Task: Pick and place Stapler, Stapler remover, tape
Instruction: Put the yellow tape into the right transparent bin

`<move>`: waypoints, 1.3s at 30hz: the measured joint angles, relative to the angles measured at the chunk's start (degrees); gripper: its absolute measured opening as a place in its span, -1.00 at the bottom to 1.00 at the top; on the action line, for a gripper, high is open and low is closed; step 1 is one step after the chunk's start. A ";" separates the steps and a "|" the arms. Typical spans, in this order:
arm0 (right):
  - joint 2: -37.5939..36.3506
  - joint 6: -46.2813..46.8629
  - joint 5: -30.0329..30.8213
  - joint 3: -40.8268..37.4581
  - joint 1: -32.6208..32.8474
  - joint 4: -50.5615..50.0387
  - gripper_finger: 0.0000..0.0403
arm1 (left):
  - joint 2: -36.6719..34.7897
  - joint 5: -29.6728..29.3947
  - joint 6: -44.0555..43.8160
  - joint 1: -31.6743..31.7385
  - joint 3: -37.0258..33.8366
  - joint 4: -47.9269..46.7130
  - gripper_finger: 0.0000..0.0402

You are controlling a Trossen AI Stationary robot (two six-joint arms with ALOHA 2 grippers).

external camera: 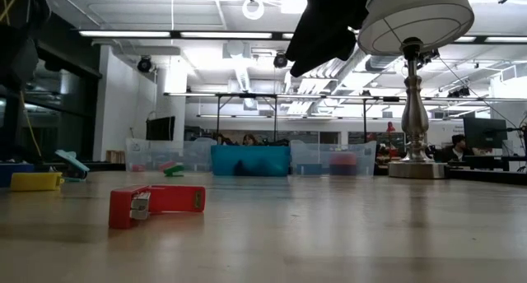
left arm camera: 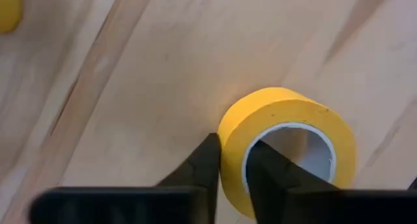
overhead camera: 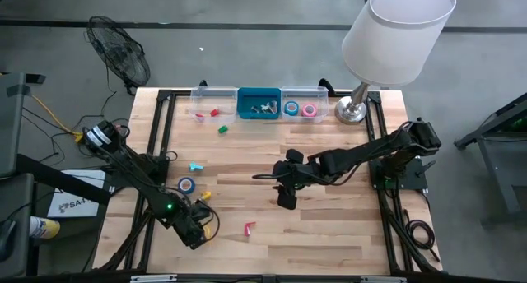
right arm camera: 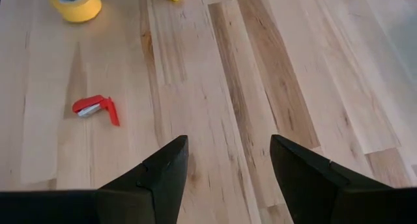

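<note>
At the near-left part of the table (overhead camera: 329, 234), the left gripper (left arm camera: 233, 160) stands over the yellow tape (left arm camera: 287, 142). One finger is inside the open centre of the roll and the other is outside, so the wall of the ring is between them; the fingers look clenched on this wall, though I cannot say how firm the grip is. I judge the roll to be light and stiff, with a smooth side that may slip, so the wall is a good place to hold: it is thin and does not bend. The risk is that the roll turns or tilts when lifted, because it is held at one point only.

A little to the right, a small red stapler (overhead camera: 249, 228) lies flat on the wood. It seems hard and light, best taken across its narrow sides. Beside the left arm is a blue tape (overhead camera: 187, 185).

Near the middle of the table, the right gripper (right arm camera: 229, 160) hangs with its fingers spread and nothing between them.

At the far edge stand the bins (overhead camera: 260, 104), with a blue roll (overhead camera: 291, 109) and a pink roll (overhead camera: 309, 110) in the right one.
</note>
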 joint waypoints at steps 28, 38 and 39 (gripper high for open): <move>0.00 -8.91 -16.00 0.00 0.00 25.52 0.04 | -12.32 -65.18 40.90 3.90 9.40 3.27 -0.84; 0.00 -14.34 -7.72 0.00 -0.17 32.13 0.04 | -14.38 -49.98 75.33 14.33 9.40 28.97 -0.84; 0.00 -14.39 -7.87 0.00 -0.17 32.35 0.04 | -14.40 -48.54 77.43 15.21 9.42 30.50 -0.84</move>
